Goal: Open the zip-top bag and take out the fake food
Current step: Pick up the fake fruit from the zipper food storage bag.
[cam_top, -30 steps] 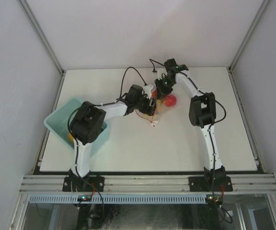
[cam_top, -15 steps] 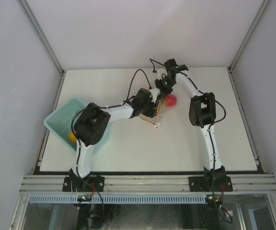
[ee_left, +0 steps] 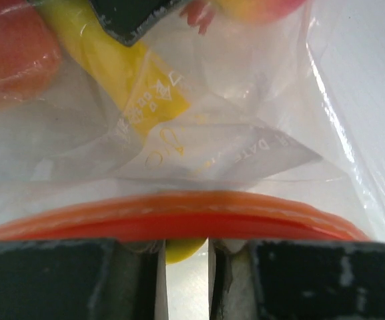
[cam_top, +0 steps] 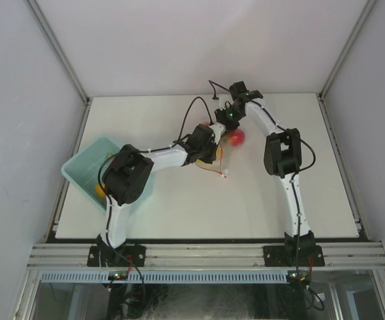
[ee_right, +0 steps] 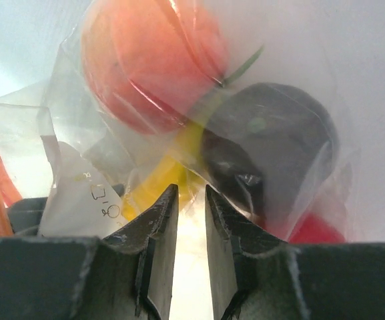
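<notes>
The clear zip-top bag (cam_top: pixel 224 145) lies mid-table between both grippers. Its red-orange zip strip (ee_left: pixel 179 217) crosses right over my left fingertips, and the white slider (cam_top: pixel 225 175) trails toward me. My left gripper (ee_left: pixel 187 243) (cam_top: pixel 209 148) is nearly closed, with the bag's edge at the fingertips and a yellow piece showing beyond the gap; the yellow banana (ee_left: pixel 122 70) shows through the film. My right gripper (ee_right: pixel 191 193) (cam_top: pixel 229 127) pinches the bag's far end. Behind its film sit a peach fruit (ee_right: pixel 149 67), a dark purple piece (ee_right: pixel 272 140) and a red piece (ee_right: pixel 315 230). The red apple (cam_top: pixel 237 138) shows from above.
A light blue bin (cam_top: pixel 85 167) stands at the table's left edge beside my left arm, with an orange-yellow piece (cam_top: pixel 100 189) inside. A dark finger (ee_left: pixel 132 17) of the other gripper shows at the top of the left wrist view.
My left gripper has pushed further toward the bag and its jaws have narrowed at the bag's edge. The zip strip and slider shifted slightly right. The right gripper stayed put.
</notes>
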Available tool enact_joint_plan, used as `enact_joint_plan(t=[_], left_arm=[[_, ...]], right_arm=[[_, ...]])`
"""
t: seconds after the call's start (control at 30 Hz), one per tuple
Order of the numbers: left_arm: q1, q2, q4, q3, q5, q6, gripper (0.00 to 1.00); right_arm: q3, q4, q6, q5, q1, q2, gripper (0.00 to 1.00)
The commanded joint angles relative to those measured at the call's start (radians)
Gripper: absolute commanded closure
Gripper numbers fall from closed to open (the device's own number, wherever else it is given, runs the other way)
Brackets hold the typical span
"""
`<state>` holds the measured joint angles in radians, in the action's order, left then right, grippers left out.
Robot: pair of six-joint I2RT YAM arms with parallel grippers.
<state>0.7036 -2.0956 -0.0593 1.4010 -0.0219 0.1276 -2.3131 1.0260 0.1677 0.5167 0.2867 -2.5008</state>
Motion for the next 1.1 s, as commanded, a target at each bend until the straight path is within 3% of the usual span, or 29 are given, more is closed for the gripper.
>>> enact_joint_plan(t=[0.0, 0.27, 0.53, 0.73, 0.9, 1.07], left_arm=[[-0.03, 0.136, 0.026, -0.063, 0.085, 0.002, 1.0], [-0.084, 0.287, 0.069, -0.212, 0.017, 0.158, 1.0], [-0.19, 0.353, 0.246, -0.342, -0.218, 0.485, 1.0], [-0.199, 0.337, 0.32, -0.343, -0.286, 0.679, 1.0], [-0.201, 0.354, 0.335, -0.348, -0.252, 0.718, 1.0], [-0.213, 0.388, 0.339, -0.363, -0.279, 0.741, 1.0]], right_arm=[[0.063, -0.092, -0.034, 0.002, -0.027, 0.093, 0.76], [0.145, -0.189, -0.044, 0.032, -0.037, 0.149, 0.71], [0.22, -0.25, 0.001, 0.091, -0.03, 0.214, 0.66], [0.346, -0.365, 0.023, 0.148, -0.024, 0.329, 0.64], [0.465, -0.485, 0.039, 0.211, -0.035, 0.433, 0.61], [0.725, -0.754, 0.094, 0.351, -0.038, 0.609, 0.55]])
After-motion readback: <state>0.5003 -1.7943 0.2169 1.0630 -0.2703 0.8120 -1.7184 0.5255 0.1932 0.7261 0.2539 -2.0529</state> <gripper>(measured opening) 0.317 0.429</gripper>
